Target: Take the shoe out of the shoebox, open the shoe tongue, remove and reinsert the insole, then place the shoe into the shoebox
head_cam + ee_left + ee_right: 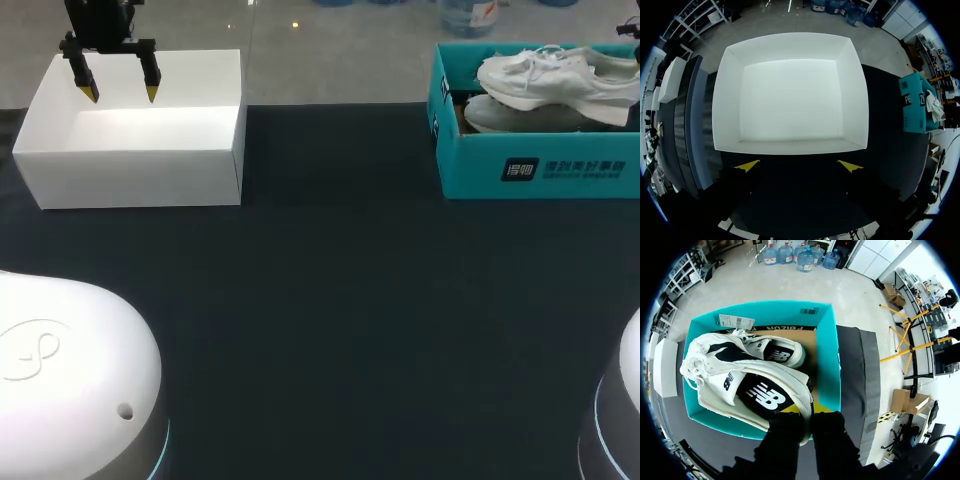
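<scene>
A teal shoebox (530, 170) stands at the table's far right and holds two white shoes. The upper shoe (560, 75) is upright, partly above the rim, over the second shoe (520, 115). In the right wrist view my right gripper (806, 417) is shut on the heel edge of the upper shoe (755, 395), which has a black inner lining. The second shoe (775, 352) lies beyond it inside the shoebox (827, 365). My left gripper (121, 95) hangs open and holding nothing over the far-left white box (130, 150). The left wrist view also shows this left gripper (797, 166) and the shoebox (912, 107).
The white box (790, 100) is open-topped with nothing inside it. Dark tabletop (340, 300) stretches between the two boxes and toward the front. The white bases of my arms (60, 370) fill the near corners.
</scene>
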